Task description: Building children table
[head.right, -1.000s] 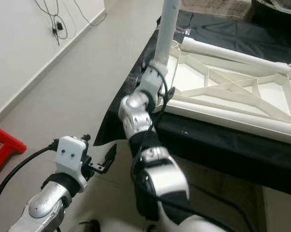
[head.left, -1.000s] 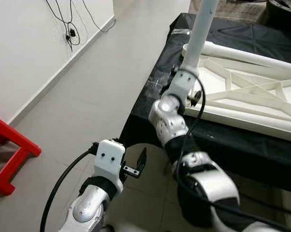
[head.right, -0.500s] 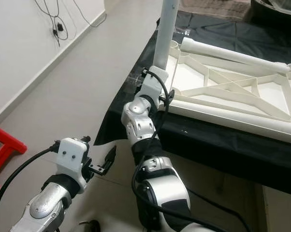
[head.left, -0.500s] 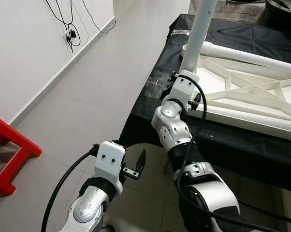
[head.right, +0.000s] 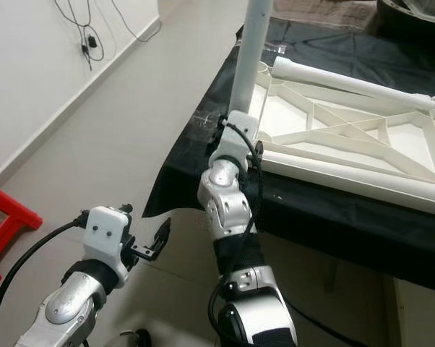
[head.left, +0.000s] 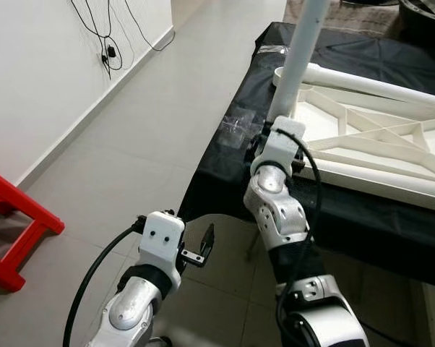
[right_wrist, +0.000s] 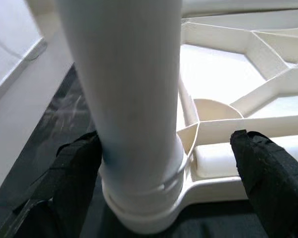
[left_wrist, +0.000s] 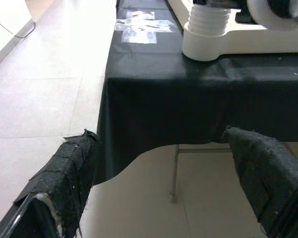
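Note:
A white plastic table top (head.left: 369,137) lies upside down on a black-covered table (head.left: 232,155). One white leg (head.left: 298,61) stands upright in its near left corner socket (right_wrist: 144,213). My right gripper (right_wrist: 166,141) is at the base of this leg, open, with one finger (right_wrist: 77,168) against the leg and the other (right_wrist: 268,183) well apart. My left gripper (head.left: 203,246) hangs open below the table edge, over the floor, holding nothing. Its wrist view looks at the black cloth and the socket (left_wrist: 208,37).
A second white leg (head.left: 376,83) lies across the far side of the table top. Strips of clear tape lie on the cloth by the corner. A red stool (head.left: 15,231) stands at the left, and cables (head.left: 105,43) hang on the wall.
My right arm has straightened, and its elbow has swung right and back towards me. Its wrist stays at the leg's base. The left arm has barely moved.

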